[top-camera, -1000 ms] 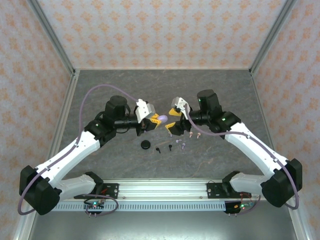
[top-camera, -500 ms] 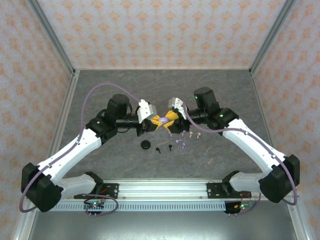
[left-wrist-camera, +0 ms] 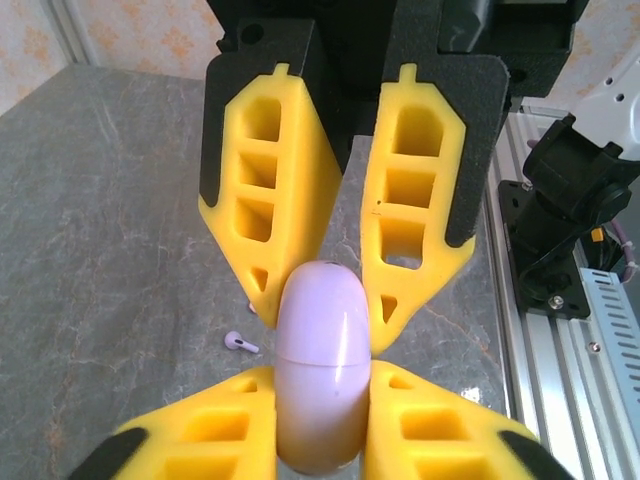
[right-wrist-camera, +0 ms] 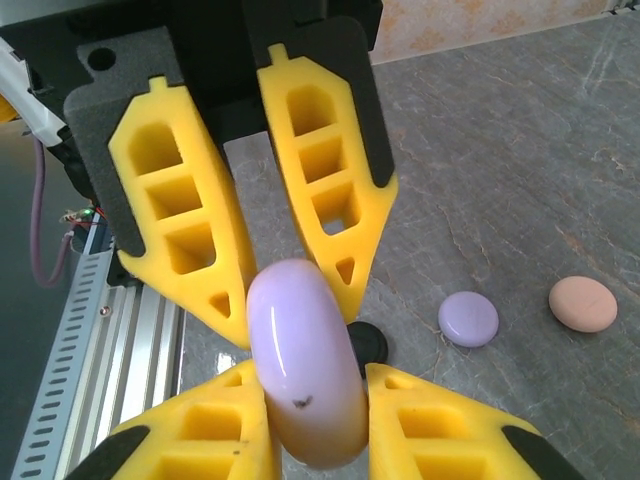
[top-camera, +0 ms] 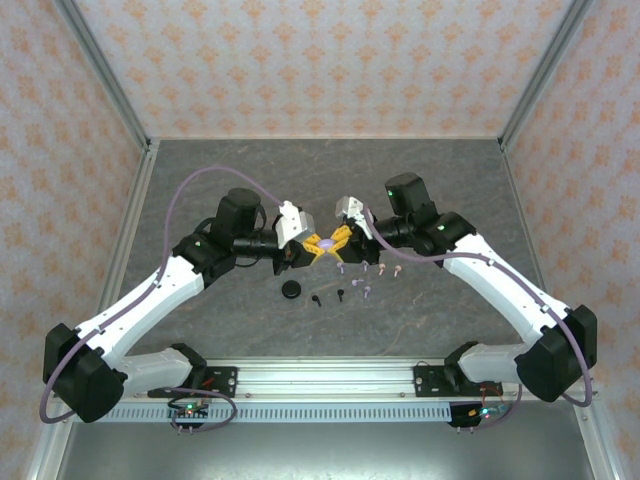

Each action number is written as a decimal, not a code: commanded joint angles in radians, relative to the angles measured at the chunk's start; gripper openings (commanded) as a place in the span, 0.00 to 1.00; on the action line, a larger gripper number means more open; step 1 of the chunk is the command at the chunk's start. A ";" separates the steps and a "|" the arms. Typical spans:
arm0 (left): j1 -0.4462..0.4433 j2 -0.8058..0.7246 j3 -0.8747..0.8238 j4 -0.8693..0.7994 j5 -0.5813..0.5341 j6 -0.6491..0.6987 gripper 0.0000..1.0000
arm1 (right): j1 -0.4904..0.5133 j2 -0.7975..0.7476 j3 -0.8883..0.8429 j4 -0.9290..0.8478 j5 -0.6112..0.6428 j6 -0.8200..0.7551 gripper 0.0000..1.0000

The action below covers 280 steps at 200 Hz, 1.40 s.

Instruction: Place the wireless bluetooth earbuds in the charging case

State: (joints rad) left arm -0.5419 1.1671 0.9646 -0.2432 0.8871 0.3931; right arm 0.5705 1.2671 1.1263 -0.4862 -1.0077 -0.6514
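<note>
Left gripper (left-wrist-camera: 320,400) and right gripper (right-wrist-camera: 305,410) both clamped on one lilac charging case (top-camera: 327,243), held mid-air between them. Eight earbuds (top-camera: 384,270) loose on table (top-camera: 200,200) below: two black, rest lilac/pink. One black case (top-camera: 291,289) beside them.

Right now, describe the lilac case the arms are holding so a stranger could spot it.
Look to the middle of the grey table, where the two arms meet. Between the left claw and right claw sits the lilac case, raised off the table. Unlike the other lilac case lying flat, it is gripped from both sides.
</note>
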 commanded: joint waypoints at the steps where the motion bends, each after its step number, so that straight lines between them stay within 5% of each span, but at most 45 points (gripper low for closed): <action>1: -0.007 0.000 0.022 0.007 -0.002 0.022 0.32 | 0.006 -0.007 0.042 -0.021 -0.033 -0.010 0.21; 103: -0.007 0.052 0.046 -0.031 0.022 0.032 0.38 | 0.006 0.003 0.054 -0.034 -0.031 -0.010 0.21; 173: -0.007 0.052 0.060 -0.031 0.039 0.023 0.17 | 0.008 0.026 0.070 -0.069 -0.019 -0.016 0.22; 219: -0.007 0.055 0.061 -0.020 0.052 0.010 0.31 | 0.011 0.032 0.069 -0.078 -0.017 -0.021 0.22; 280: -0.007 0.063 0.071 -0.036 0.050 0.010 0.32 | 0.015 0.039 0.071 -0.076 -0.031 -0.017 0.22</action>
State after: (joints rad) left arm -0.5438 1.2301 0.9939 -0.2855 0.9165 0.4099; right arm 0.5755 1.3025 1.1652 -0.5507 -1.0103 -0.6525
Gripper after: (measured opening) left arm 0.318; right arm 0.224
